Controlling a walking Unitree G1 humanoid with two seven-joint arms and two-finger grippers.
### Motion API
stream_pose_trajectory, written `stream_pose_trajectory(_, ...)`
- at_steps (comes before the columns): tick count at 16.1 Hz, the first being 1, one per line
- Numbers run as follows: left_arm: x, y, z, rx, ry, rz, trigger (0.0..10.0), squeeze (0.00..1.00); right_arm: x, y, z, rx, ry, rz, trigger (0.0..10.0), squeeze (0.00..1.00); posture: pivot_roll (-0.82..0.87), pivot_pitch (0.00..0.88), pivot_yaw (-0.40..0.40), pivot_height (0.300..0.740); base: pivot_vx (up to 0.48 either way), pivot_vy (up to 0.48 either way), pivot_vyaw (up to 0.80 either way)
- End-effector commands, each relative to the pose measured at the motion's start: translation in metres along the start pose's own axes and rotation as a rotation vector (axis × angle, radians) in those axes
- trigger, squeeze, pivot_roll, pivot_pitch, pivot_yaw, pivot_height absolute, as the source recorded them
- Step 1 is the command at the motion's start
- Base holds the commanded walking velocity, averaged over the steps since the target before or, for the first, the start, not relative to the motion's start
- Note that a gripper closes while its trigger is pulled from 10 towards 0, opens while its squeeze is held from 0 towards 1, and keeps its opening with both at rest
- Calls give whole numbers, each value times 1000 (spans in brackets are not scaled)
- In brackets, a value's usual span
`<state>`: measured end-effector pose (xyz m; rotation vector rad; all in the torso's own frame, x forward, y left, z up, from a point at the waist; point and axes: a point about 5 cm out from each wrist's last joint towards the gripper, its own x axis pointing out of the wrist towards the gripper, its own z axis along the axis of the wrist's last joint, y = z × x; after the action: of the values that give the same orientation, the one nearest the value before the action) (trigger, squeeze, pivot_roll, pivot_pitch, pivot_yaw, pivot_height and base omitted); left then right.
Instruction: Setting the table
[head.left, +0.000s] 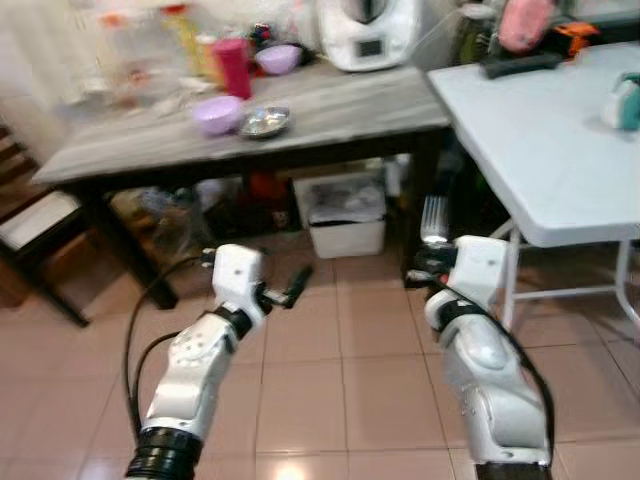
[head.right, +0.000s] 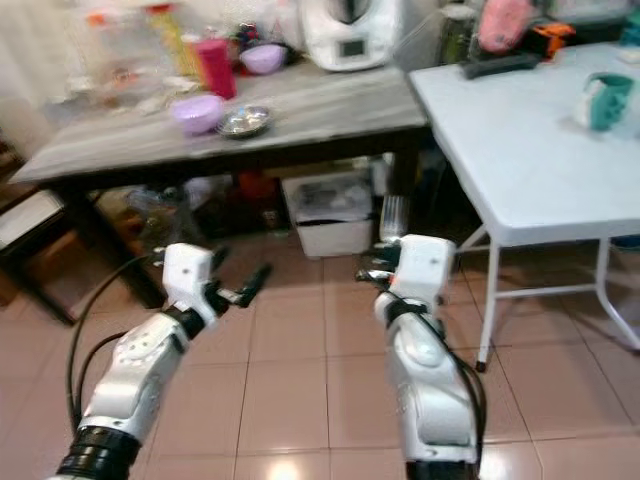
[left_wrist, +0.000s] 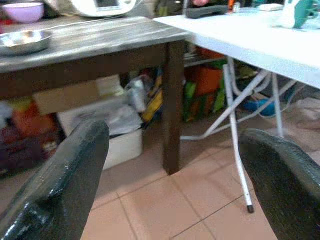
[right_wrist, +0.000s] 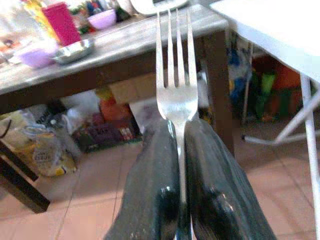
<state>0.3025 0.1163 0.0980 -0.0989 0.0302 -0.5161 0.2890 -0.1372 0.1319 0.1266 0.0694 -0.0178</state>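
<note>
My right gripper (right_wrist: 181, 126) is shut on the handle of a silver fork (right_wrist: 173, 75), whose tines point up toward the dark wooden table (head.left: 330, 105). In the left eye view the fork (head.left: 433, 215) stands upright above the right wrist, over the tiled floor. On the wooden table sit a purple bowl (head.left: 217, 114), a steel bowl (head.left: 265, 122), a pink cup (head.left: 233, 66) and a second purple bowl (head.left: 279, 58). My left gripper (head.left: 295, 283) is open and holds nothing, its fingers (left_wrist: 75, 165) spread wide, held up in front of the wooden table.
A white folding table (head.left: 540, 140) stands at the right, with a teal mug (head.right: 604, 100) and a dark object (head.left: 520, 62) on it. A white appliance (head.left: 368, 30) sits at the wooden table's back. A white bin (head.left: 345, 215) and bags lie underneath. A chair (head.left: 40, 225) stands at left.
</note>
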Motion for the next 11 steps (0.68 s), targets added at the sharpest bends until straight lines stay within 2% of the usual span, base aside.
stream_pose_trajectory(1,5,-5,6,19,-13,-13,10000,0,0,-5,5,2,-26,-13,10000,0,-301,0,144,740,416,0,0)
stream_pose_trajectory(11,7,-6,5,29,-9,-12,10000,0,1,-3,7,-18,-44,5,10000,0,-299,0,150,740,424,0,0)
